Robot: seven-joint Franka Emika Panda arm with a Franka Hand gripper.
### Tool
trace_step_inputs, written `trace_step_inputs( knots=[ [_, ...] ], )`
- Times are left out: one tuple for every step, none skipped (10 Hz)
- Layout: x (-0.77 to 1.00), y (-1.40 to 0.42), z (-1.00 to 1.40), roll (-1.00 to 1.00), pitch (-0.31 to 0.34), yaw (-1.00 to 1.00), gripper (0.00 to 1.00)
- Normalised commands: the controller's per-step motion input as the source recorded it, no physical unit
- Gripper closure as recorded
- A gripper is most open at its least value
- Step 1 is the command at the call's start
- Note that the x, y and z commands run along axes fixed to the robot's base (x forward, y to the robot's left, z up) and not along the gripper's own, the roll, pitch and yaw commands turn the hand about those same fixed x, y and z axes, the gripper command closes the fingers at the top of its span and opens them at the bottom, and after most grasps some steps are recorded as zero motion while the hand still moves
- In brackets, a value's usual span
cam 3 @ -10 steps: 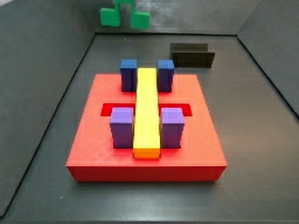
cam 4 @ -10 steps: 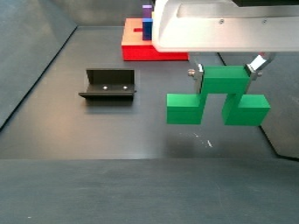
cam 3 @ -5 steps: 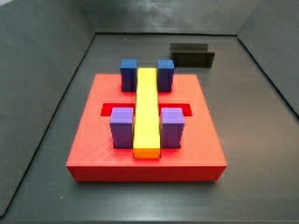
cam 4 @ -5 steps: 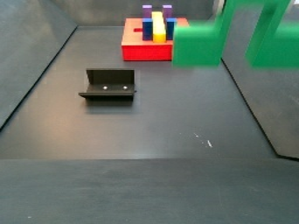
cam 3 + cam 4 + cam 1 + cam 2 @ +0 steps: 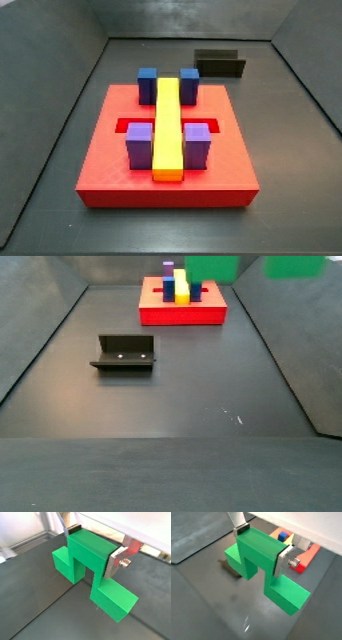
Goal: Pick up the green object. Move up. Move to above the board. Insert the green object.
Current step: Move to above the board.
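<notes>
dark grey floor [image 5: 174, 386], grey walls [image 5: 201, 18]

Board [image 5: 167, 170] lies on the floor [image 5: 174, 386]; a long bar [image 5: 167, 125] runs along its middle, blocks [image 5: 139, 146] on either side. Fixture [image 5: 123, 354] stands on the floor, well apart from the board. Tool [image 5: 93, 546] clasps the arch piece [image 5: 90, 567], raised off the floor to one side of the board.

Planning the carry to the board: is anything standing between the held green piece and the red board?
Nothing visible does. The gripper holds the green object high above the floor; in a side view the floor toward the board is bare, and the fixture sits off to the side.
</notes>
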Motion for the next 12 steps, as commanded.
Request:
trace_step_inputs(
  knots=[
    [0.23, -1.4, 0.13, -0.05, 0.011, 0.08, 1.0],
    [0.22, -1.4, 0.13, -0.03, 0.012, 0.05, 1.0],
    [0.23, -1.4, 0.13, 0.02, 0.017, 0.03, 1.0],
    [0.23, -1.4, 0.14, -0.03, 0.024, 0.02, 1.0],
    [0.23, -1.4, 0.14, 0.0, 0.041, 0.01, 1.0],
    [0.24, -1.4, 0.15, 0.01, 0.066, 0.01, 1.0],
    [0.27, -1.4, 0.15, -0.01, 0.102, 0.01, 1.0],
    [0.29, -1.4, 0.15, 0.01, 0.124, 0.01, 1.0],
    [0.3, -1.4, 0.16, 0.01, 0.139, 0.01, 1.0],
    [0.34, -1.4, 0.17, 0.0, 0.158, 0.01, 1.0],
    [0.23, -0.86, 0.11, 0.02, 0.154, 0.01, 1.0],
    [0.17, -0.47, 0.08, 0.03, 0.143, 0.0, 1.0]
  ],
)
